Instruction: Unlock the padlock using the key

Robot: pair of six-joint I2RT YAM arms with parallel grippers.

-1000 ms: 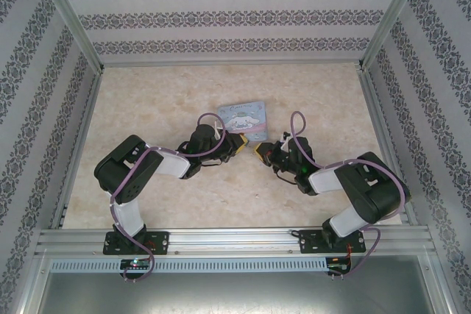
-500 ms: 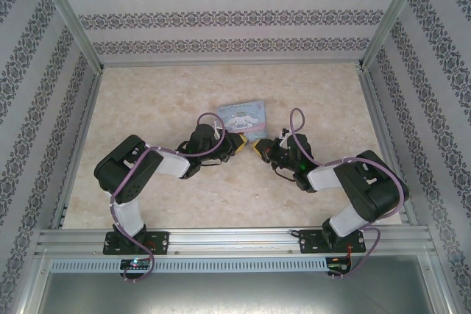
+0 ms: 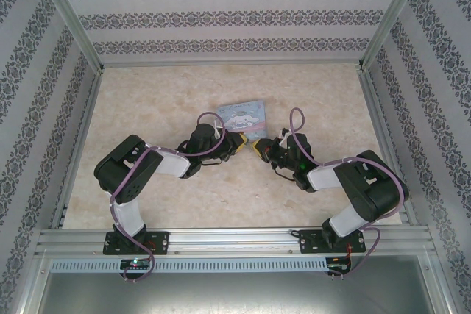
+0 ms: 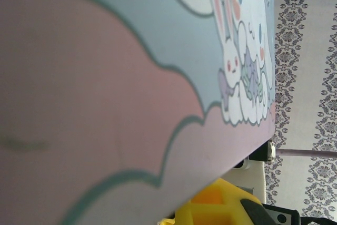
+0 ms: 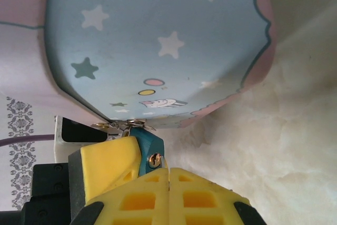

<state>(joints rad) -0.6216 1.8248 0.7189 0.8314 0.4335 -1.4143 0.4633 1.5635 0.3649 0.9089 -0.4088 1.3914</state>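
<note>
OK, right tool (image 5: 168,180): pads together, no gap showing, nose just below the padlock (image 5: 149,142) and lined up near its brass keyhole (image 5: 154,159). Can't see the key. If it's pinched there, the pads hide it.

Left tool (image 3: 240,143): nearly closed, with one yellow pad (image 5: 108,164) pressed against the padlock's side. The second pad is hidden, so I read it as clamped on the body to stop it turning with the key.

Padlock hangs from the clasp at the edge of the tin (image 5: 158,40), between both tools, above the bench (image 5: 300,130). Tin looks flat on the bench, and the keyhole faces the right tool.

Reads as the insertion step; alignment is the tight part.
</note>
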